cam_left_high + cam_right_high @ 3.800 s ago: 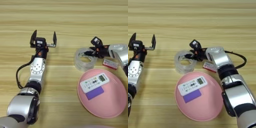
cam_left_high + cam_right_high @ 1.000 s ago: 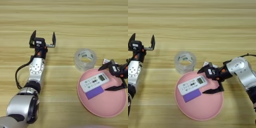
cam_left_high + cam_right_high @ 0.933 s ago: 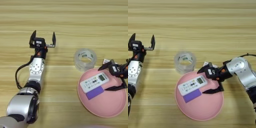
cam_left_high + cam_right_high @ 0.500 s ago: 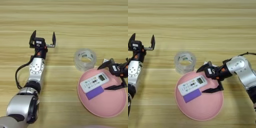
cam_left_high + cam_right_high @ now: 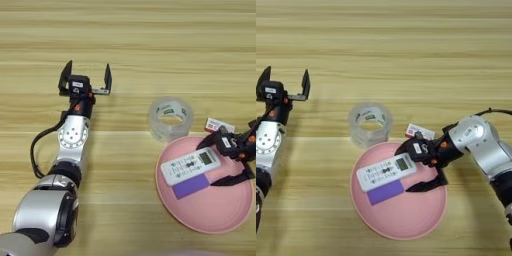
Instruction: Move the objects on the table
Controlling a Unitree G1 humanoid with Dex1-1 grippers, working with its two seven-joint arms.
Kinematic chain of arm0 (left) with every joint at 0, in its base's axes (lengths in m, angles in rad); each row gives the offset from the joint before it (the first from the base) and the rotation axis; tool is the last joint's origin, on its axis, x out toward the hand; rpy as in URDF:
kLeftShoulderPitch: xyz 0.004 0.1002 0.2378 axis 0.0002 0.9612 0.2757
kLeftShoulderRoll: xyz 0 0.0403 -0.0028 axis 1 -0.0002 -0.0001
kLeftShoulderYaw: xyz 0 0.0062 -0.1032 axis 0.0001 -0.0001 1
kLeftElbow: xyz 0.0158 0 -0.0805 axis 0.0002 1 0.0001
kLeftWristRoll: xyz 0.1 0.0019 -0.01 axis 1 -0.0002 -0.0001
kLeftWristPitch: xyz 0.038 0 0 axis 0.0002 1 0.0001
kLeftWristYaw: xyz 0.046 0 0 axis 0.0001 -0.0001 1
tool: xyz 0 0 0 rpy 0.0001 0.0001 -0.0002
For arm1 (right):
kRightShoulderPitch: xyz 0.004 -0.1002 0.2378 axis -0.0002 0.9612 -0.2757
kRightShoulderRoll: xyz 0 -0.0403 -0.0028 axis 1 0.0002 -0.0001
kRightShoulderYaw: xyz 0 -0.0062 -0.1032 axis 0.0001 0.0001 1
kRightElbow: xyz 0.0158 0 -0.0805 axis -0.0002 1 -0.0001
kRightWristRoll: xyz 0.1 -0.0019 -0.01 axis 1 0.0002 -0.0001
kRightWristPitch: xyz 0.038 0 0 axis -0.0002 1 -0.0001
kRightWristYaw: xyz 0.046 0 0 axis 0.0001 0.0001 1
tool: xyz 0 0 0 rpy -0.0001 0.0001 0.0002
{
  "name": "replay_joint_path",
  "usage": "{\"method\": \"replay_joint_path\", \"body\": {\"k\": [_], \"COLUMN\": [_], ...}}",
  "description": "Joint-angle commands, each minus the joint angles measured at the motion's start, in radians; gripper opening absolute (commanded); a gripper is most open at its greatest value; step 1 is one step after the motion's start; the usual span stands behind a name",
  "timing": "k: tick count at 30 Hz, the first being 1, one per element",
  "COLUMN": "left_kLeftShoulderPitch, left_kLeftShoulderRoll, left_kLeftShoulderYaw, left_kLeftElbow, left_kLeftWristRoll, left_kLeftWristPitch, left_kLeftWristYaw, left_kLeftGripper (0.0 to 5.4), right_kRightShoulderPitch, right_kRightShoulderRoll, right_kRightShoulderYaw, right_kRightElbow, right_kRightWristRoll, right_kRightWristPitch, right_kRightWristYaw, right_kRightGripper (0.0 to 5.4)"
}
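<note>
A wide clear tape roll [image 5: 370, 124] stands on the table [image 5: 406, 55] near the middle. Just right of it lies a small white-and-red flat box [image 5: 420, 132], by the rim of a pink plate [image 5: 406, 220]. A white remote with a green screen [image 5: 386, 171] lies on the plate, across a purple card [image 5: 385, 191]. My right gripper [image 5: 414, 167] is open low over the plate's right side. One finger is above the remote's screen end and the other below it. My left gripper [image 5: 85, 80] is open at the upper left, holding nothing.
The left arm [image 5: 72, 145] stretches from the bottom left up the table, with a black cable looping beside it. The right forearm [image 5: 481, 145] comes in from the right edge. Bare wood lies across the whole far half of the table.
My right gripper has moved from beside the tape roll and the box down to the plate's right side by the remote. Over the last second it barely shifted. The left arm stayed still.
</note>
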State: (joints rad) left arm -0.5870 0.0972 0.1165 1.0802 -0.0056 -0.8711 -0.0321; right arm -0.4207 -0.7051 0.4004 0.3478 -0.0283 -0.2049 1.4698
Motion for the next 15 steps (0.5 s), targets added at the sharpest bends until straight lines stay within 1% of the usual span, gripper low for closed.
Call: {"method": "replay_joint_path", "body": {"k": [1, 9, 11, 13, 15], "left_kLeftShoulderPitch": [-0.008, -0.006, -0.005, -0.006, -0.006], "left_kLeftShoulderRoll": [0.003, 0.005, 0.005, 0.005, 0.006], "left_kLeftShoulderYaw": [0.004, 0.007, 0.007, 0.008, 0.009], "left_kLeftElbow": [-0.006, -0.007, -0.009, -0.008, -0.006], "left_kLeftWristRoll": [-0.003, -0.007, -0.007, -0.007, -0.008], "left_kLeftWristPitch": [0.002, 0.001, 0.001, 0.001, 0.002], "left_kLeftWristYaw": [-0.004, -0.01, -0.011, -0.012, -0.014], "left_kLeftGripper": [5.4, 5.4, 5.4, 5.4, 5.4], "right_kRightShoulderPitch": [0.021, 0.032, 0.034, 0.035, 0.034], "right_kRightShoulderRoll": [-0.002, -0.006, -0.009, -0.009, -0.007], "right_kRightShoulderYaw": [0.025, 0.021, 0.018, 0.016, 0.015], "right_kRightElbow": [-0.001, -0.027, -0.039, -0.046, -0.051], "right_kRightWristRoll": [-0.024, -0.012, -0.007, -0.004, -0.002], "right_kRightWristPitch": [0.018, 0.028, 0.035, 0.037, 0.04], "right_kRightWristYaw": [0.001, -0.003, 0.0, 0.0, -0.001], "right_kRightGripper": [4.29, 3.45, 3.36, 3.02, 2.92]}}
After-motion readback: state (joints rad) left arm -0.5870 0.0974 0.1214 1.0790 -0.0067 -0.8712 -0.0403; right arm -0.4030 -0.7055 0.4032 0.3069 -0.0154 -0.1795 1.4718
